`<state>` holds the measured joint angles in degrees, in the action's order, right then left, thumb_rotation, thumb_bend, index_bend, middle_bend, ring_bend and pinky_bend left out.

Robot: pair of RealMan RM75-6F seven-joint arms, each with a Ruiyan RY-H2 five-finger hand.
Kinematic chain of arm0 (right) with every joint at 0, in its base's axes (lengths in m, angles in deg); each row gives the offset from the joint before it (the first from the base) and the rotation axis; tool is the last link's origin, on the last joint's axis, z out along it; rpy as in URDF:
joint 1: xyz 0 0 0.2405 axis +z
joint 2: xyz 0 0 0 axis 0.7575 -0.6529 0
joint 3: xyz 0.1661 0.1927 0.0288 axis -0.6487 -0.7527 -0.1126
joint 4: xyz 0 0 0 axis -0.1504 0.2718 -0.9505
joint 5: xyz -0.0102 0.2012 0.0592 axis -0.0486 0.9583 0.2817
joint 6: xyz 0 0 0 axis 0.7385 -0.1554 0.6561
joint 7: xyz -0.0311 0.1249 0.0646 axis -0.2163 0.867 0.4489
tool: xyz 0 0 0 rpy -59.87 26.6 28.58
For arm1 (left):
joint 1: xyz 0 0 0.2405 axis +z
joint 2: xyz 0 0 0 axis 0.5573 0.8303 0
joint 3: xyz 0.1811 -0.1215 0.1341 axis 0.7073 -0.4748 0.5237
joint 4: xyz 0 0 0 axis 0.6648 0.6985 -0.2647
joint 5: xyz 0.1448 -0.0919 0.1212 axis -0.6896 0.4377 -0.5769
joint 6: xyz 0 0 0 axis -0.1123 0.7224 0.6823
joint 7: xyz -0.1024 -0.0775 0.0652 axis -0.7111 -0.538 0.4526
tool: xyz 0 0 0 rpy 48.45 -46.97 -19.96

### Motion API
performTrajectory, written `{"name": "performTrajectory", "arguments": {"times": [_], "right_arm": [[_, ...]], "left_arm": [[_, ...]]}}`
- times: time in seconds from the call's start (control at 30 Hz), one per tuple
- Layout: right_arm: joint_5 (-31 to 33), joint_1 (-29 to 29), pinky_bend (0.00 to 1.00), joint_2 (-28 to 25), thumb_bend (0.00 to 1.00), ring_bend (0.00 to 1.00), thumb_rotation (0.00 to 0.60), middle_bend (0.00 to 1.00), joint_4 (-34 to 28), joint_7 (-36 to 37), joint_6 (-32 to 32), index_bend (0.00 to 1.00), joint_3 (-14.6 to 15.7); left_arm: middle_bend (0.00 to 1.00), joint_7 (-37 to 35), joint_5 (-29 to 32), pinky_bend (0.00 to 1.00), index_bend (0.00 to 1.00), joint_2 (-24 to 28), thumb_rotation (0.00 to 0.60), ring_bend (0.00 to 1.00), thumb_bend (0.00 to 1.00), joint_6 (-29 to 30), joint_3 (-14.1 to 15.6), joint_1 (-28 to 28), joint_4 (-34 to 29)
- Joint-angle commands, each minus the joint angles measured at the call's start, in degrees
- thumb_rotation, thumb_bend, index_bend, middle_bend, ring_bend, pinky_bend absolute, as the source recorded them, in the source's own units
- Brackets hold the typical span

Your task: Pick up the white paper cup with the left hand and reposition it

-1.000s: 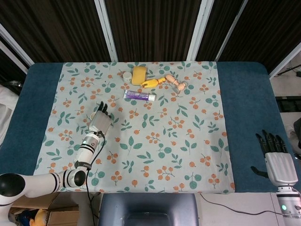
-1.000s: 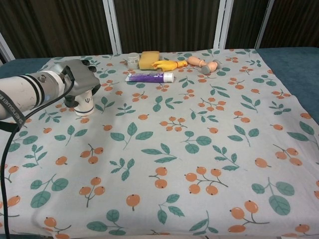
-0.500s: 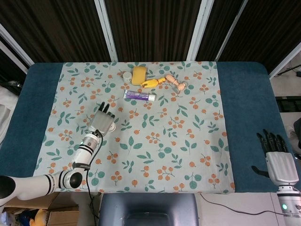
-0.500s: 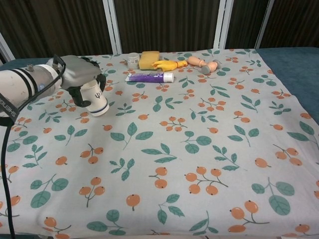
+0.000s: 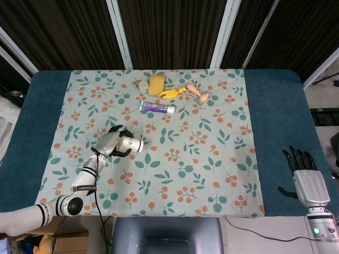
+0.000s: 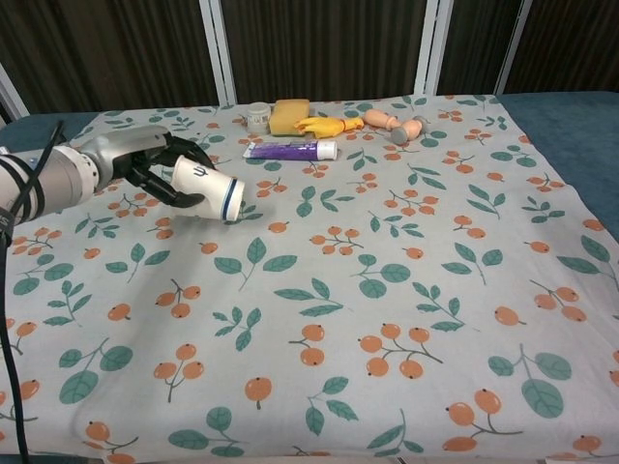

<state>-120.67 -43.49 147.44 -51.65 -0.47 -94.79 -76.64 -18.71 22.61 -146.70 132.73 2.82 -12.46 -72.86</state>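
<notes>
Left hand [image 6: 145, 164] is gripping the white paper cup with a blue band near its base [image 6: 209, 188], fingers wrapped around its rim end. Cup is lying tilted nearly sideways, base pointing toward the table's middle, over the left part of the floral-print tablecloth [image 5: 201, 159]; whether it's touching the cloth, can't tell. In the head view the same hand [image 5: 108, 144] and cup [image 5: 130, 144] are showing left of centre.

Right hand [image 5: 303, 174] is sitting at the near right edge over the blue table surface [image 5: 286, 116], fingers spread, holding nothing.

Along the far edge: small white jar [image 6: 257, 116], yellow sponge block [image 6: 289, 115], wooden jointed mannequin figure [image 6: 387, 123] next to a yellow toy hand [image 6: 324, 125], purple-and-white toothpaste tube [image 6: 288, 149] just in front of them.
</notes>
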Motion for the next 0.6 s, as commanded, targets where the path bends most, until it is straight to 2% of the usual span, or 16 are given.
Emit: {"name": "performTrajectory", "arguments": {"times": [0.03, 0.23, 0.3, 0.4, 0.47, 0.6], "right_arm": [[0.2, -0.3, 0.00, 0.7, 0.24, 0.00, 0.600, 0.00, 0.5, -1.9, -1.1, 0.00, -0.2], [0.8, -0.6, 0.00, 1.5, 0.24, 0.00, 0.600, 0.00, 1.3, -2.9, -2.3, 0.00, -0.7], [1.2, -0.7, 0.00, 2.0, 0.24, 0.00, 0.600, 0.00, 1.8, -4.1, -2.7, 0.00, -0.9], [1.9, -0.7, 0.00, 2.6, 0.24, 0.00, 0.600, 0.00, 1.8, -4.9, -2.7, 0.00, -1.0], [2.1, -0.7, 0.00, 2.8, 0.24, 0.00, 0.600, 0.00, 1.8, -5.1, -2.7, 0.00, -1.1], [2.1, -0.6, 0.00, 2.6, 0.24, 0.00, 0.600, 0.00, 1.5, -4.9, -2.5, 0.00, -1.1]], "left_arm": [[0.35, -16.5, -11.1, 0.00, 0.40, -3.9, 0.600, 0.00, 0.37, -3.1, -1.8, 4.0, 6.9], [0.32, -24.2, -19.0, 0.00, 0.38, -5.8, 0.600, 0.00, 0.37, -3.1, 1.2, 4.0, 14.0], [0.24, -24.4, -20.4, 0.00, 0.32, -5.6, 0.600, 0.00, 0.36, -4.1, 2.3, 3.5, 14.9], [0.04, -24.6, -21.6, 0.00, 0.13, -5.3, 0.600, 0.00, 0.35, -4.7, 3.4, 3.1, 15.5], [0.00, -24.6, -22.0, 0.00, 0.04, -5.3, 0.600, 0.00, 0.36, -4.4, 3.7, 3.0, 15.7], [0.00, -24.0, -22.3, 0.00, 0.00, -5.1, 0.600, 0.00, 0.36, -3.2, 3.9, 3.1, 15.3]]}}
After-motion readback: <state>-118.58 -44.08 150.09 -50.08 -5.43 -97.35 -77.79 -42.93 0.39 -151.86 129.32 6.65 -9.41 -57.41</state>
